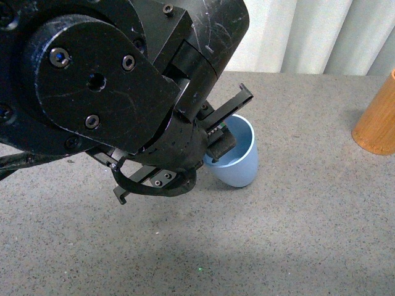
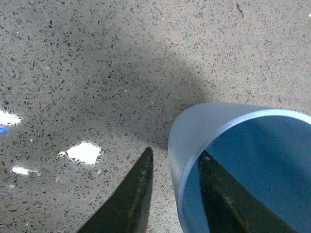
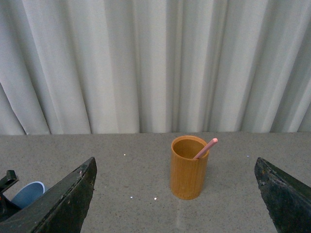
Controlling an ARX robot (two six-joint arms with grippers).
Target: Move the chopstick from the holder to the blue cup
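Note:
The light blue cup (image 1: pixel 239 161) leans tilted at the middle of the table. My left gripper (image 1: pixel 222 131) is partly open around its rim. In the left wrist view one finger (image 2: pixel 133 196) lies outside the cup's wall (image 2: pixel 192 133) and the other sits inside it, so that gripper (image 2: pixel 176 153) straddles the wall. The orange-brown holder (image 3: pixel 188 170) stands upright ahead of my right gripper (image 3: pixel 175 161), which is open and well short of it. One pinkish-red chopstick (image 3: pixel 207 147) leans out of the holder's mouth. The holder (image 1: pixel 378 118) also shows at the front view's right edge.
Grey speckled tabletop (image 1: pixel 296 234) stretches around both containers. White curtains (image 3: pixel 155 63) hang behind the table's far edge. My left arm's black body (image 1: pixel 92 80) fills the upper left of the front view. The cup (image 3: pixel 26 192) appears far to one side in the right wrist view.

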